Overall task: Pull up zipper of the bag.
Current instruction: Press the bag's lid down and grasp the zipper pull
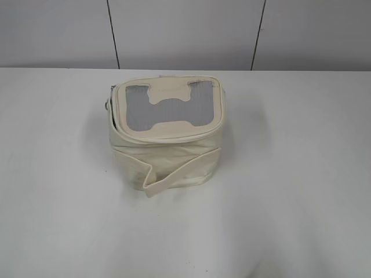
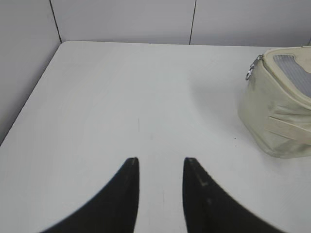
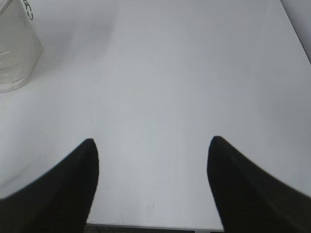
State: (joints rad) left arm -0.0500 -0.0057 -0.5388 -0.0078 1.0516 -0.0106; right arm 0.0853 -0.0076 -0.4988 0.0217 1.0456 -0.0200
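Note:
The cream bag stands in the middle of the white table, its lid with the grey mesh window facing up. The zipper runs along the lid rim; its left side looks parted. A silver ring pull hangs at the bag's far left corner in the left wrist view, where the bag sits at the right edge. My left gripper is open and empty over bare table, left of the bag. My right gripper is wide open and empty; the bag shows at its far left. Neither gripper shows in the exterior view.
A flat cream strap wraps the bag's front and sticks out at the lower left. The white table meets a grey panelled wall behind. The table's front edge lies just under my right gripper.

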